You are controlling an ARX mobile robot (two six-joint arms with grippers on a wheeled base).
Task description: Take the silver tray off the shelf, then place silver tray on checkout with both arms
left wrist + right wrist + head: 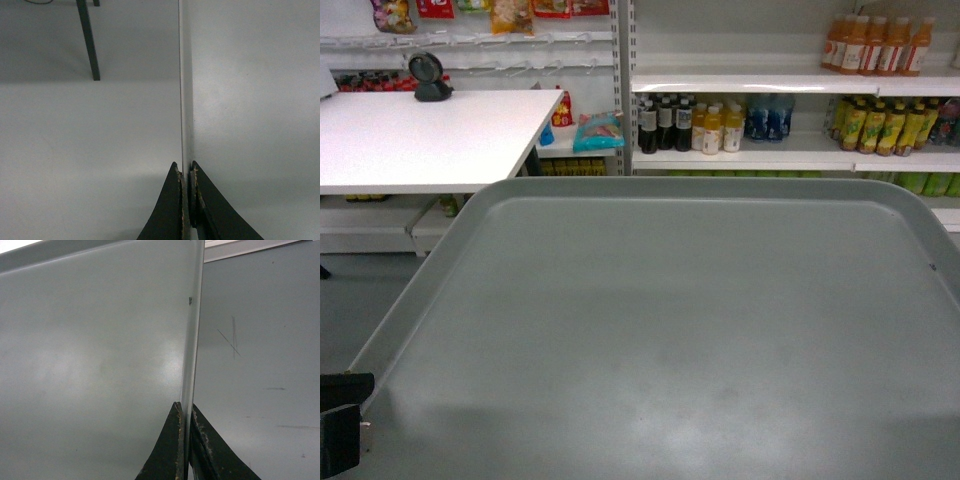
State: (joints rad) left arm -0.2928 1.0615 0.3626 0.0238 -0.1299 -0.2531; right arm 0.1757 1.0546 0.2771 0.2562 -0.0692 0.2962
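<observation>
The silver tray [660, 330] is a large grey-green rectangle with a low rim. It fills the lower head view, held level in the air and clear of the shelf [790, 159] behind it. My left gripper [186, 171] is shut on the tray's left rim, with the tray [250, 100] to its right and the floor to its left. My right gripper [186, 411] is shut on the right rim, and the tray [100, 350] spreads to its left. The checkout [420, 140], a white counter carrying a round black scanner [430, 78], stands at the upper left beyond the tray's far left corner.
White shelving with dark, yellow and orange bottles [690, 125] lines the back right. Snack packs [598, 130] lie on a low board beside the counter. A dark counter leg [89, 45] stands on the grey floor. Part of my left arm [340, 430] shows at the bottom left.
</observation>
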